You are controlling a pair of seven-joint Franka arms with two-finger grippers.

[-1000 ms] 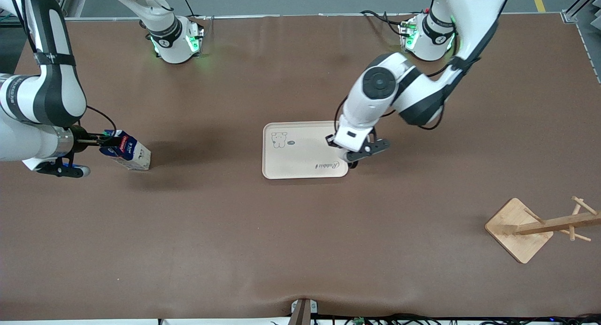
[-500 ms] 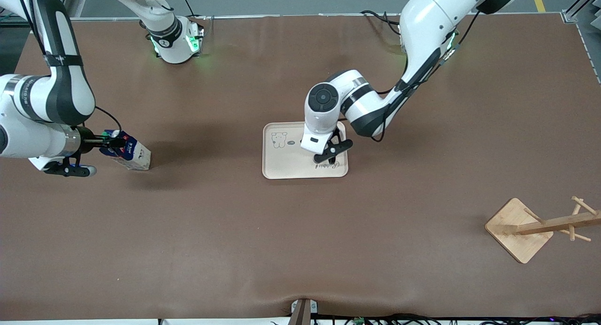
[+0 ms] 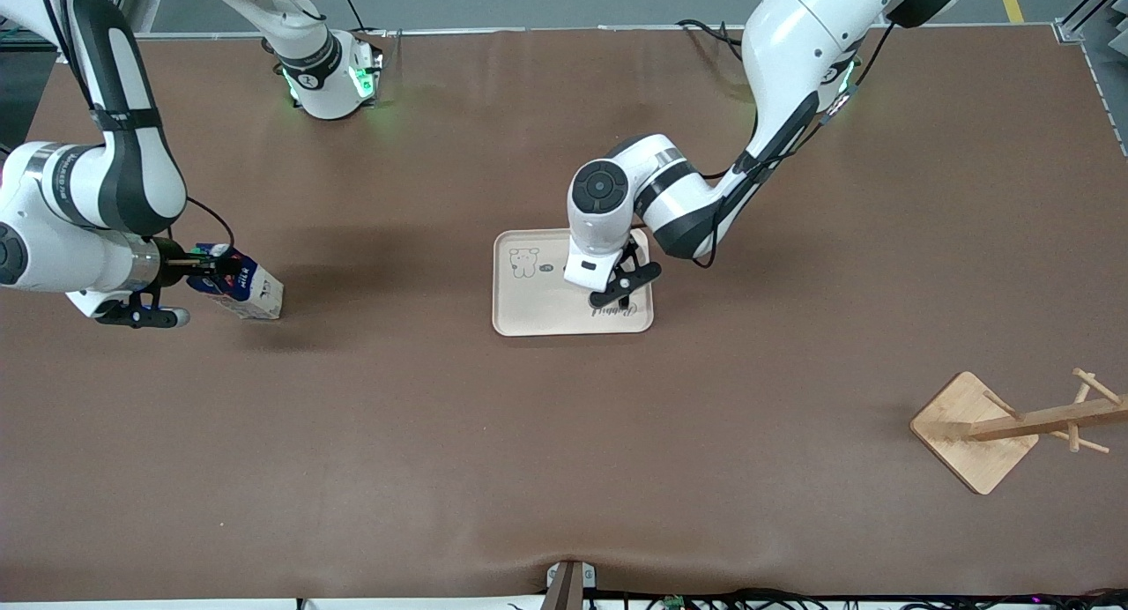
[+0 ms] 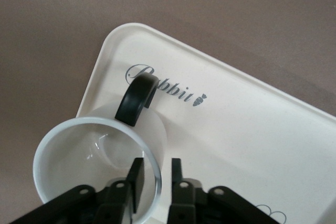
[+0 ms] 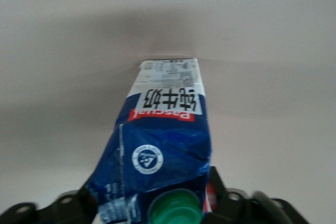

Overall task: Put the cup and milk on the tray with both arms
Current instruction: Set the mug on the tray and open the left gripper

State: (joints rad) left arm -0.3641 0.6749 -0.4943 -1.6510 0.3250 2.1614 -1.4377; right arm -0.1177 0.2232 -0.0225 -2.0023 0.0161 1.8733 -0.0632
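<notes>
Front view: high camera across the table (image 3: 564, 469), angled steeply down at the whole top, arm bases at 12 o'clock, wooden rack (image 3: 1013, 425) toward 4 o'clock. Left wrist view: very close, looking down past the left gripper (image 4: 155, 179) into the cup (image 4: 94, 161) and onto the tray (image 4: 252, 129) corner; shares the tray (image 3: 538, 306) with the front view. Right wrist view: very close, looking along the milk (image 5: 163, 145) to bare tabletop; shares the milk (image 3: 242, 286) at 9 o'clock in the front view.
</notes>
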